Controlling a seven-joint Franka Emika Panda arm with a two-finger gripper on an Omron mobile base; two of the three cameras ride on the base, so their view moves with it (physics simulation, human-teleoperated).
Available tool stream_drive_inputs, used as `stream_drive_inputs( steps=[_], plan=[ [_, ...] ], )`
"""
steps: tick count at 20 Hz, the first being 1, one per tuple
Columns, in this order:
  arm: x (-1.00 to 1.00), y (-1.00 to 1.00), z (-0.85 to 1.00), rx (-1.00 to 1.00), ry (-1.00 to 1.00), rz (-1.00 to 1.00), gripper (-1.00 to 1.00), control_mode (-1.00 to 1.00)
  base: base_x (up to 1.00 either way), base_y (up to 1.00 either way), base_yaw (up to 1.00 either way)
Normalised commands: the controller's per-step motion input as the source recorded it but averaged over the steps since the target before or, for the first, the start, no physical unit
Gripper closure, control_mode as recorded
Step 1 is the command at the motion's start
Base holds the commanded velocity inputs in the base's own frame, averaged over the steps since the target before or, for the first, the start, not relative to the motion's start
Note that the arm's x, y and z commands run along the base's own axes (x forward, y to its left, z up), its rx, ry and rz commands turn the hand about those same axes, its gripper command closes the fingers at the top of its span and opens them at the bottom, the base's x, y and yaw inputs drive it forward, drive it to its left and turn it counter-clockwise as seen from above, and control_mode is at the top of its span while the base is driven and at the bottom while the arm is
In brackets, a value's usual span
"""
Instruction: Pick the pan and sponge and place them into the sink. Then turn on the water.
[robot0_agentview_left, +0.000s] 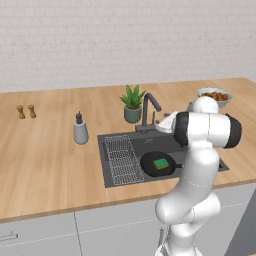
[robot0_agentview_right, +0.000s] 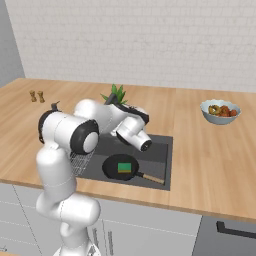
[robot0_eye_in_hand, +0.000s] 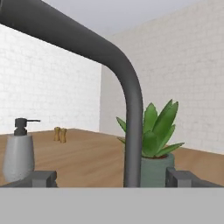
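Observation:
The black pan (robot0_agentview_left: 151, 166) (robot0_agentview_right: 114, 169) lies in the dark sink (robot0_agentview_left: 150, 144) (robot0_agentview_right: 157, 150), its wooden handle (robot0_agentview_right: 150, 178) pointing toward the front right corner. The green sponge (robot0_agentview_left: 161, 163) (robot0_agentview_right: 124, 167) rests on the pan. My gripper (robot0_eye_in_hand: 111, 178) is open at the dark curved faucet (robot0_agentview_left: 148, 107) (robot0_eye_in_hand: 131, 113). In the hand view the faucet's upright neck stands between my two fingertips (robot0_eye_in_hand: 41, 178), with a gap on either side. No water falls from the spout in the left base view.
A wire rack (robot0_agentview_left: 121, 159) fills the sink's left part. Behind the faucet stands a potted plant (robot0_agentview_left: 132, 104) (robot0_eye_in_hand: 155, 140). A grey soap bottle (robot0_agentview_left: 80, 131) (robot0_eye_in_hand: 18, 151) is left of the sink. Two shakers (robot0_agentview_left: 26, 111) and a fruit bowl (robot0_agentview_left: 215, 96) (robot0_agentview_right: 220, 111) sit farther off.

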Motion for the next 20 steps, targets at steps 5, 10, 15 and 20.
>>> stream_drive_inputs(
  steps=[5, 10, 15, 20],
  plan=[
    [0.3, -0.03, -0.23, 0.0, 0.02, 0.0, -1.0, -1.0, 0.0, 0.0, 0.0],
    [0.29, -0.1, -0.21, 0.0, 0.03, 0.0, -1.0, -1.0, 0.0, 0.0, 0.0],
    [0.27, -0.06, -0.19, 0.0, 0.02, 0.0, -1.0, -1.0, 0.0, 0.0, 0.0],
    [0.17, 0.0, -0.1, 0.0, 0.0, -0.02, -1.0, -1.0, 0.0, 0.0, 0.0]
  ],
)
